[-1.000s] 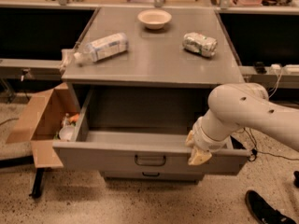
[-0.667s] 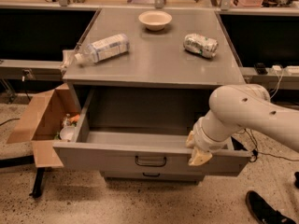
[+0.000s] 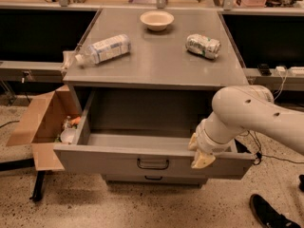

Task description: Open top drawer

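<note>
At the near face of the grey cabinet (image 3: 161, 65), the top drawer (image 3: 104, 160) is sitting pulled well out toward the near side, with its front panel standing clear of the carcass and its inner floor showing. Gripper (image 3: 202, 152) is resting at the drawer front's top edge, right of the dark loop handle (image 3: 153, 164) and not on it; the white arm (image 3: 247, 115) is reaching in from the right. Can't tell whether the tool is clenched on the panel lip or released, the view isn't showing that. Progress call: opening is looking essentially done, since the drawer is exposing most of its depth. What's remaining, at most, is a bit more travel to full extension and backing the arm off. A shorter drawer front (image 3: 153, 178) is peeking out below, sitting shut. On the cabinet top, a tan bowl (image 3: 156, 19) is sitting at the far middle, a plastic bottle (image 3: 104, 49) is lying on its side at left, and a crushed can (image 3: 203, 45) is lying at right. Labels: the bottle is wearing a white-and-blue wrap and the can is carrying print, but no brand or text is reading legibly on either. An open cardboard box (image 3: 40, 122) is sitting on the floor at left, and a dark shoe (image 3: 268, 213) is poking in at near right.
</note>
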You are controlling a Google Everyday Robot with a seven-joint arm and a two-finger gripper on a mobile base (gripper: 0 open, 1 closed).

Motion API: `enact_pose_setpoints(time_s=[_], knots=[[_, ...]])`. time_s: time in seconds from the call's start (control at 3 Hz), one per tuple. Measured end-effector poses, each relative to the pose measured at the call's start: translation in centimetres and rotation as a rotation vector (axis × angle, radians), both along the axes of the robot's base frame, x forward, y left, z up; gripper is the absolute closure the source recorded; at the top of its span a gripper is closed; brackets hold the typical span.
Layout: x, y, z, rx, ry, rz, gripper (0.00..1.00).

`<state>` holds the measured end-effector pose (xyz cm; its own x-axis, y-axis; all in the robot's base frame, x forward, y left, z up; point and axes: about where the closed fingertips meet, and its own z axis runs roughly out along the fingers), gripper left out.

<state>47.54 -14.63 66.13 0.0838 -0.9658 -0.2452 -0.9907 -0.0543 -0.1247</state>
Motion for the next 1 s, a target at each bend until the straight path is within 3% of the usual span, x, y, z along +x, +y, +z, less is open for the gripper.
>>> enact_pose_setpoints(time_s=[0.67,1.0], knots=[[0.0,0.0,0.0,0.0,0.0,0.0,0.06],[-0.02,0.01,-0.01,0.0,0.0,0.0,0.0]])
